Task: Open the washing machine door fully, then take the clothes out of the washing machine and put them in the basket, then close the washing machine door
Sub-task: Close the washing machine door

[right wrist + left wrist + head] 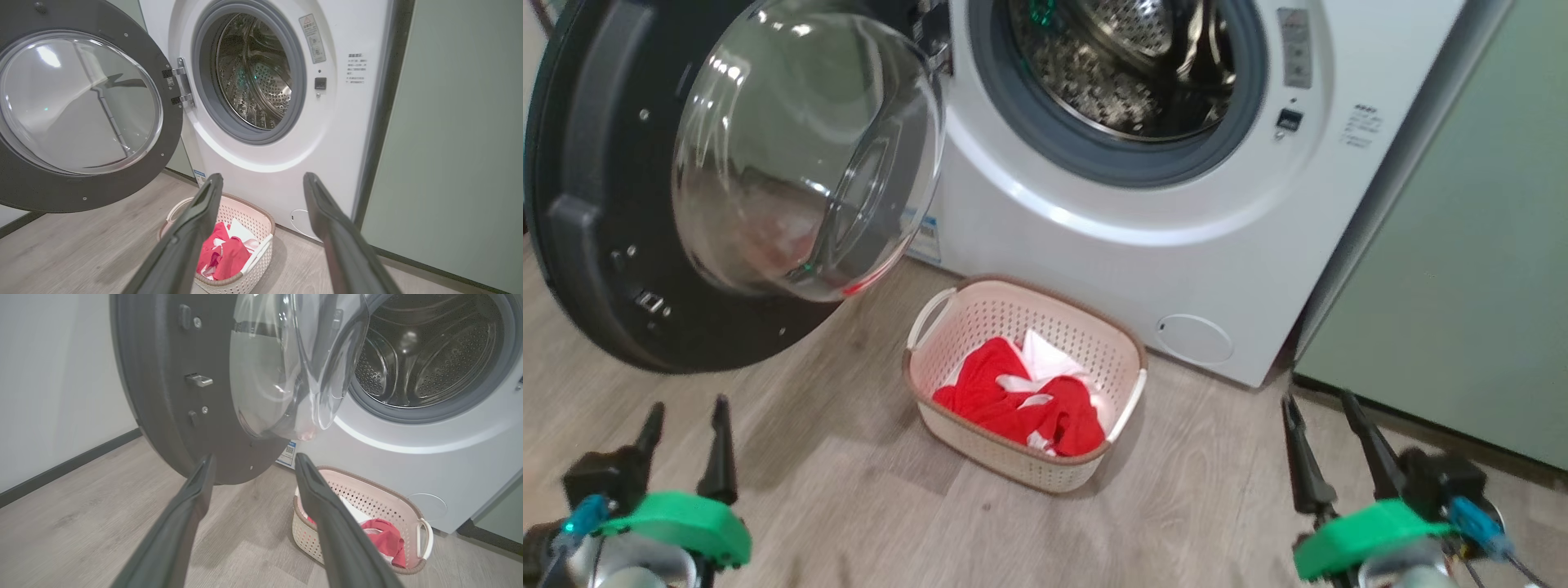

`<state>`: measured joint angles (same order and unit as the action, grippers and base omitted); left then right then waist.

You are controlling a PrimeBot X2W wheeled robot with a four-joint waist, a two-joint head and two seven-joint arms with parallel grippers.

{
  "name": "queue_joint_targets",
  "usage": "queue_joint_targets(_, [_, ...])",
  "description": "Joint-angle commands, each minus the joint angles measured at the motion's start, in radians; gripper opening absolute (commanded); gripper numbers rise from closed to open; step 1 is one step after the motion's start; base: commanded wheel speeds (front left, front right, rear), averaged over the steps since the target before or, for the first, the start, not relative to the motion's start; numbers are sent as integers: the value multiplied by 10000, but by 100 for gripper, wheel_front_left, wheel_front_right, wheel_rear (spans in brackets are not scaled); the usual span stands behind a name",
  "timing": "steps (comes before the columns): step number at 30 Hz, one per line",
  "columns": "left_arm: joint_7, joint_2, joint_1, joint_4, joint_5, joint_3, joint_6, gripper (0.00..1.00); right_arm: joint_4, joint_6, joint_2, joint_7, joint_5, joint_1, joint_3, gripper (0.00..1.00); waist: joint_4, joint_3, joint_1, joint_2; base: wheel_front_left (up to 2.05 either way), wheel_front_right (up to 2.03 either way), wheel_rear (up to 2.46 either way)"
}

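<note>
Two claws hang wide open and empty, left claw [686,404] and right claw [1316,398], touching nothing.

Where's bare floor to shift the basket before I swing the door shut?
Bare floor lies between the left gripper and the basket, and between basket and right gripper. Crowded: basket sits close before the washing machine, near the door.

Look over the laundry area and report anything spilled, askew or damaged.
Nothing stands out. The clothes lie inside the basket, which stands upright on the floor before the washing machine. The washing machine door stands wide open and looks intact.
</note>
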<state>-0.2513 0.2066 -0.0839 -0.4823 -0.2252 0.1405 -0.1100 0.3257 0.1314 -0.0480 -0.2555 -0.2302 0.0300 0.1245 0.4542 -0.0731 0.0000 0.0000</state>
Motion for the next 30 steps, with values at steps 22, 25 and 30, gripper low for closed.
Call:
queue_joint_targets(22, [-105,-339,178,1505,-176,2601,148,57,542,-7,-24,-63,-340,1859,1545,100,531,679,0,0,0,0,0])
queue_joint_targets(25, [-105,-441,120,1474,-701,3099,42,0,548,-7,-24,-63,-350,1872,1565,100,531,673,0,0,0,0,0])
queue_joint_targets(30, [-44,-83,-317,845,-2579,4264,-138,0,471,-7,-24,-63,-386,1749,1457,100,496,627,0,0,0,0,0])
